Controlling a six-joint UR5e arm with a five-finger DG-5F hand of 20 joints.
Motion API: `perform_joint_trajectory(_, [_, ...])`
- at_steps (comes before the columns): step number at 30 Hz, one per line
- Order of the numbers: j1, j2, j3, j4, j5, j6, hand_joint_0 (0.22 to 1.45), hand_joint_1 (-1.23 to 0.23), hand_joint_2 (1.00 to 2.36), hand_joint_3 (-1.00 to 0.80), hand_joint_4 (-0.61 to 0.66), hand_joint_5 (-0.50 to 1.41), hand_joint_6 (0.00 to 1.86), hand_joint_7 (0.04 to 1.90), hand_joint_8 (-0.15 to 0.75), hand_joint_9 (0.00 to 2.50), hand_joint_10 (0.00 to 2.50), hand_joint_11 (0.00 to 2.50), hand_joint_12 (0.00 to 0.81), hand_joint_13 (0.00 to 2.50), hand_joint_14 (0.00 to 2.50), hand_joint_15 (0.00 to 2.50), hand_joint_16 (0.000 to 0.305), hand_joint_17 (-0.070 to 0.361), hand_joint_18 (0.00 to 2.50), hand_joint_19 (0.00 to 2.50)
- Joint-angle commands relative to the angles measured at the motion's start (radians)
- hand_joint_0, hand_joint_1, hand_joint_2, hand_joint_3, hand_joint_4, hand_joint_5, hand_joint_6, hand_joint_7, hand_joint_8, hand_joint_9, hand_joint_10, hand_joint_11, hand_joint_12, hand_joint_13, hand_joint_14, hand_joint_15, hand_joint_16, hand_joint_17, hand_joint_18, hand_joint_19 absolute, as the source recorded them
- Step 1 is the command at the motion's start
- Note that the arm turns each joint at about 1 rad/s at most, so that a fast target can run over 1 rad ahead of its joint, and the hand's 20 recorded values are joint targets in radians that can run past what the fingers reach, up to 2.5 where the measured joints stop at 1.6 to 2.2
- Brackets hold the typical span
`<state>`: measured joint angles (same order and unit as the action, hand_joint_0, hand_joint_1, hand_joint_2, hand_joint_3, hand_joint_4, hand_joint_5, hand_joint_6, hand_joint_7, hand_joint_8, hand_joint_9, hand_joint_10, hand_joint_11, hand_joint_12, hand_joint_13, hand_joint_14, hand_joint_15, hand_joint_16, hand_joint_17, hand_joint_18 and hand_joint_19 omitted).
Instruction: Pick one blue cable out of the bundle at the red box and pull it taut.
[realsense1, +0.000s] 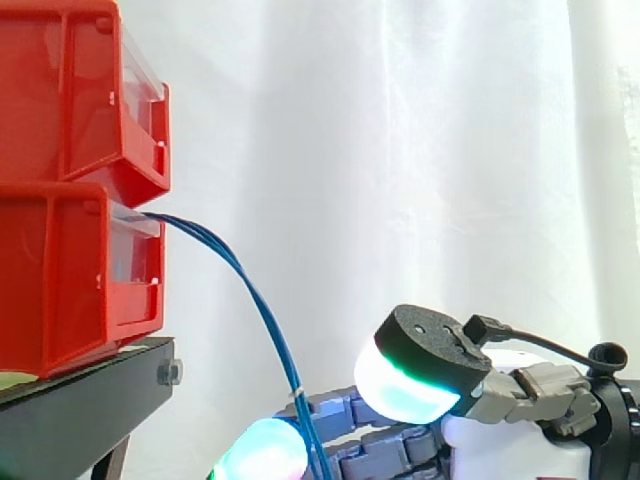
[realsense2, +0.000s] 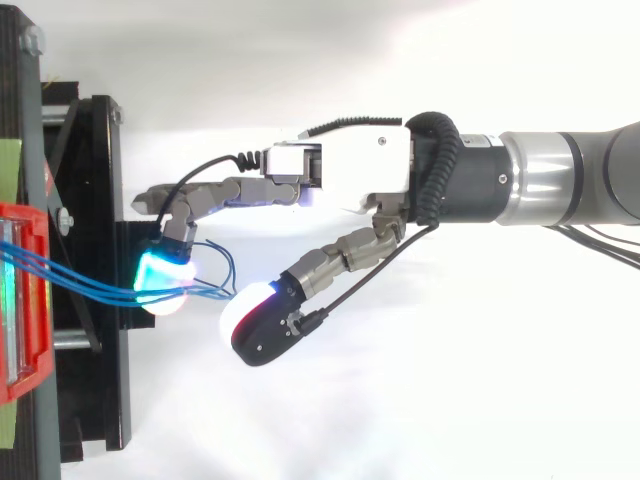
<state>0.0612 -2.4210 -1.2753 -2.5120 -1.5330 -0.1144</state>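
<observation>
Several thin blue cables (realsense1: 262, 310) leave the front of the lower red box (realsense1: 60, 280) and droop down to the right. In the top view, the cables (realsense2: 80, 285) run from the red box (realsense2: 20, 290) to a small loop just past a fingertip. My hand (realsense2: 340, 170) reaches in from the right with fingers stretched toward the bundle. One cyan-green fingertip (realsense2: 163, 280) lies under the cables. The thumb's pad (realsense2: 250, 315) stands apart, to the right of them. In the side view, the hand (realsense1: 500, 440) is low, and the cables pass between a glowing fingertip (realsense1: 262, 452) and the other fingers.
A second red bin (realsense1: 70, 90) is stacked on the lower one. Both rest on a black stand (realsense1: 80, 400) whose frame (realsense2: 100, 200) juts toward the hand. A white curtain hangs behind.
</observation>
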Motion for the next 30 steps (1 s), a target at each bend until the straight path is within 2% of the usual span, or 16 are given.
perform_joint_trajectory(1, [0.0, -0.001, -0.001, 0.004, -0.002, -0.001, 0.56, -0.66, 1.0, -0.5, 0.35, -0.17, 0.5, 0.98, 0.217, 0.0, 0.0, 0.0, 0.294, 0.0, 0.0, 0.0, 0.053, 0.119, 0.0, 0.04])
perform_joint_trajectory(15, [-0.011, 0.0, 0.017, -0.007, -0.012, -0.005, 0.61, -0.7, 1.01, -0.38, 0.28, -0.15, 0.51, 1.13, 0.212, 0.0, 0.0, 0.0, 0.289, 0.0, 0.0, 0.0, 0.052, 0.116, 0.0, 0.03])
perform_joint_trajectory(19, [-0.009, 0.0, 0.019, -0.004, -0.012, -0.007, 0.64, -0.71, 1.01, -0.28, 0.22, -0.17, 0.62, 0.96, 0.211, 0.0, 0.0, 0.0, 0.287, 0.0, 0.0, 0.0, 0.051, 0.116, 0.0, 0.03])
perform_joint_trajectory(21, [-0.007, 0.0, 0.019, -0.002, -0.013, -0.014, 0.65, -0.7, 1.01, -0.25, 0.21, -0.18, 0.64, 0.93, 0.212, 0.0, 0.0, 0.0, 0.287, 0.0, 0.0, 0.0, 0.052, 0.116, 0.0, 0.03])
perform_joint_trajectory(30, [-0.009, 0.0, 0.019, -0.001, -0.013, -0.027, 0.65, -0.71, 1.01, -0.26, 0.21, -0.2, 0.74, 0.79, 0.209, 0.0, 0.0, 0.0, 0.286, 0.0, 0.0, 0.0, 0.051, 0.115, 0.0, 0.03])
